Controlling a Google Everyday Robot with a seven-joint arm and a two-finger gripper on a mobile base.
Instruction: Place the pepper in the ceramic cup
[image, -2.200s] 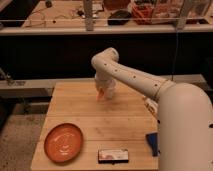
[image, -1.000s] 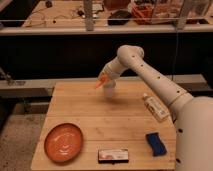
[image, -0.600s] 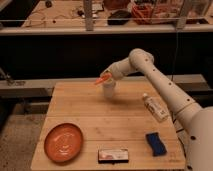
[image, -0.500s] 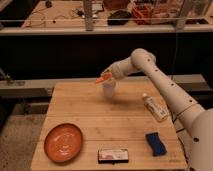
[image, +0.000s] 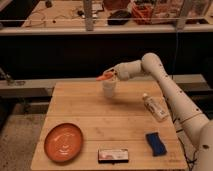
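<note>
The small orange pepper (image: 104, 77) is held in my gripper (image: 109, 76), tilted, just above the rim of the white ceramic cup (image: 110, 88). The cup stands upright near the far edge of the wooden table (image: 95, 112). My arm reaches in from the right and the gripper sits over the cup's left side, shut on the pepper.
A large round orange plate (image: 63, 142) lies at the front left. A flat white and red packet (image: 113, 155) lies at the front edge. A blue sponge (image: 155, 143) sits at the front right. A white labelled bottle (image: 153, 107) lies on its side at the right.
The gripper has carried the pepper higher and slightly to the right, and now holds it over the cup's rim. The cup became visible as the arm swung away.
</note>
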